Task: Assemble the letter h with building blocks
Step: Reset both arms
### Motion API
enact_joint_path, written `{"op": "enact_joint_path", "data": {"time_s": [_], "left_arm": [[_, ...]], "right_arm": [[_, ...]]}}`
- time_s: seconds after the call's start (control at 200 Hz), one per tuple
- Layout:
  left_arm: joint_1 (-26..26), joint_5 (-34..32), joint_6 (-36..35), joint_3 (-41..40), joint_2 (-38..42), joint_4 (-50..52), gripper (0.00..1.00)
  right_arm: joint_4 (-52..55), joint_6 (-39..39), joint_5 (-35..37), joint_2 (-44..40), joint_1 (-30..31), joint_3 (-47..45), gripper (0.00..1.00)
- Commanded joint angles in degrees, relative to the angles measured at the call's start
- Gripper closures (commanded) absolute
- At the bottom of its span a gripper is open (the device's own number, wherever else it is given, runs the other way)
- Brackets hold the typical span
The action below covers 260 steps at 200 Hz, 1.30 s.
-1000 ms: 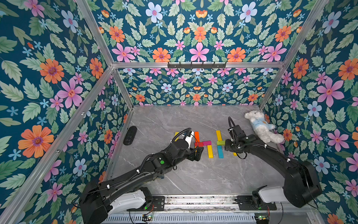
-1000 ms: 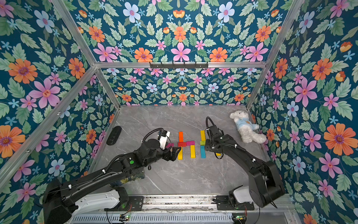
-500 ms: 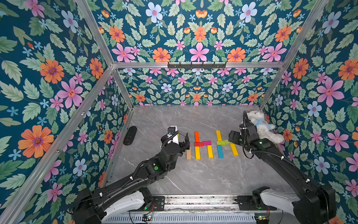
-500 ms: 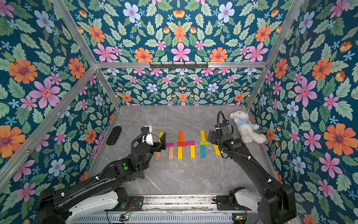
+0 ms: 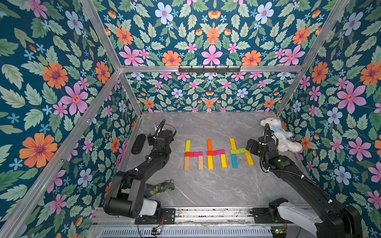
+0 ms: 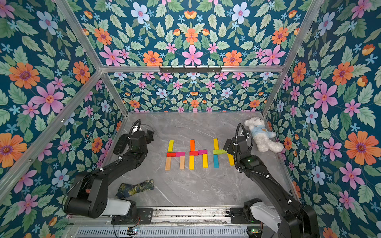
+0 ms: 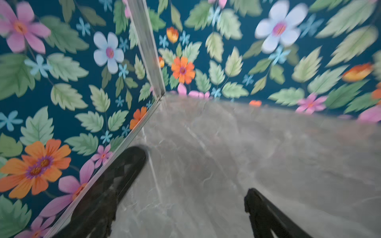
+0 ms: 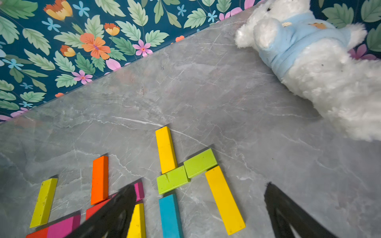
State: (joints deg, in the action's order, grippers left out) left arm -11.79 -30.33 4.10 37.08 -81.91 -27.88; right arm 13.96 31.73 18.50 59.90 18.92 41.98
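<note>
Since the building blocks (image 5: 215, 152) already lie flat mid-table as three h shapes side by side, I judge my step is to get clear without spoiling the letter nearest my right pincer (image 8: 198, 187). That pincer gapes fully and holds nothing. It hangs close over the slanted yellow plank (image 8: 224, 199), which splays away from the blue plank (image 8: 170, 216) instead of lying parallel. The two green planks (image 8: 200, 162) of the crossbar sit stepped, not in line. I should rise straight up before swinging toward the plush bear (image 8: 309, 61), so no finger sweeps that yellow leg. My left pincer (image 7: 195, 171) is likewise wide and empty over the bare marble table (image 7: 268, 144), well apart from the letters.
</note>
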Motion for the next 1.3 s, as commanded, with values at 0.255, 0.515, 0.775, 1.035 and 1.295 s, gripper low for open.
{"op": "enact_joint_path", "data": {"time_s": [0.255, 0.515, 0.775, 1.035, 1.295], "left_arm": [[4.71, 7.87, -4.92, -14.99, -8.27, -31.8, 0.01], [9.59, 17.07, -1.72, -22.74, -9.3, -45.75, 0.0], [9.53, 16.61, -1.81, -21.24, -9.7, -42.67, 0.0], [9.56, 16.47, -1.9, -21.43, -9.76, -43.31, 0.0], [9.59, 16.52, -1.9, -21.4, -9.76, -43.29, 0.0]], "right_arm": [[-4.17, -4.87, 6.25, -3.49, -4.99, -3.59, 0.01], [-20.02, -16.3, 12.32, -6.54, -11.17, -14.46, 0.01], [-43.31, -23.27, 2.89, 1.69, -18.15, -21.95, 0.01], [-57.88, -25.63, -3.58, 14.14, -18.17, -23.87, 0.01], [-64.78, -26.75, -7.38, 22.02, -18.38, -24.14, 0.01]]}}
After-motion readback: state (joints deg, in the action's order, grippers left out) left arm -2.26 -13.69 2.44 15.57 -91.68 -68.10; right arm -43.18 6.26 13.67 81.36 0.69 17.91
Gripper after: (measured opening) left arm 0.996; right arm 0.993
